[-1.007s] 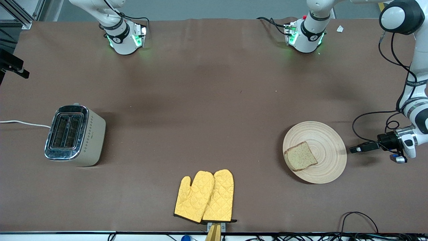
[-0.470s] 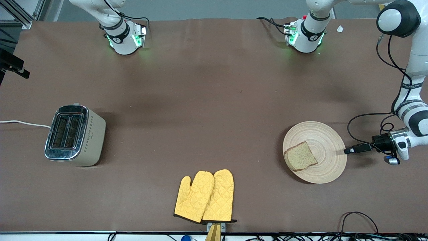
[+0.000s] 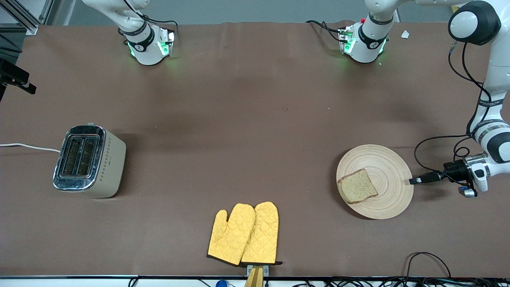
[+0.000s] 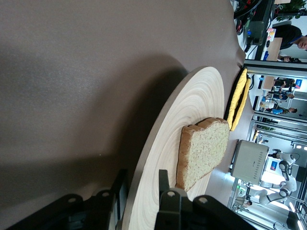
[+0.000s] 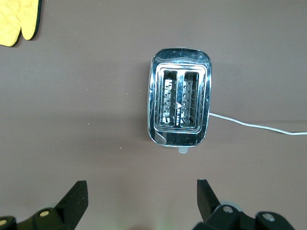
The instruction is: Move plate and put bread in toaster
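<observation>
The pale wooden plate (image 3: 386, 167) lies toward the left arm's end of the table, with the brown bread slice (image 3: 357, 191) on its part nearer the toaster. My left gripper (image 3: 412, 180) lies low at the plate's rim, closing on it, one finger over and one under. The left wrist view shows the plate (image 4: 192, 110), the bread (image 4: 204, 151) and my left gripper (image 4: 140, 175). The cream toaster (image 3: 89, 161) stands toward the right arm's end. My right gripper (image 5: 141, 201) is open and empty, high above the table beside the toaster (image 5: 180, 103), at the left edge of the front view.
A pair of yellow oven mitts (image 3: 244, 233) lies near the table's front edge, between the toaster and the plate. The toaster's white cord (image 3: 28, 146) runs off the right arm's end of the table. Black cables hang from the left wrist.
My left gripper has moved in from beside the plate onto its rim. The plate and bread have shifted very slightly toward the right arm's end. The right arm has not moved.
</observation>
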